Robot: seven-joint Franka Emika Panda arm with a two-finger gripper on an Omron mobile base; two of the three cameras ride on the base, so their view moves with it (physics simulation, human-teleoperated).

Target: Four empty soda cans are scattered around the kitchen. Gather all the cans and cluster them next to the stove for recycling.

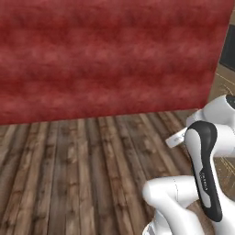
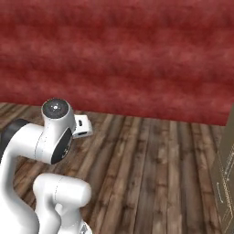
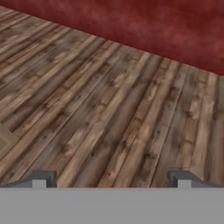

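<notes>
**Mia:** What do you see past the jaws?

**Ben:** A wood floor (image 3: 109, 105). It has long brown boards. They run away from the jaws toward a big red wall (image 3: 144, 26).

**Mia:** Where is the gripper (image 3: 111, 179)?

**Ben:** In the hand view its two dark fingertips (image 3: 43, 178) poke up at the bottom, one on each side. They stand far apart. The jaws are wide open.

**Mia:** Is anything between them?

**Ben:** No. Just bare floor shows between the tips. The jaws hold nothing.

**Mia:** Where are the soda cans? Where is the stove?

**Ben:** I cannot tell. The pictures give me floor and wall ahead of the jaws, and that is all I can say about them.

**Mia:** What about the arm?

**Ben:** The white arm (image 1: 202, 174) is folded up close to the base. It has dark bands at its joints. In the right base view a round grey cap (image 2: 55, 108) sits on top of one joint.

**Mia:** Anything off to the side?

**Ben:** Yes. A tan panel (image 2: 226, 183) stands at the right edge of the right base view, beside the red wall. A small tan patch (image 3: 5, 139) also lies on the floor to the left of the jaws, near the left fingertip.
</notes>
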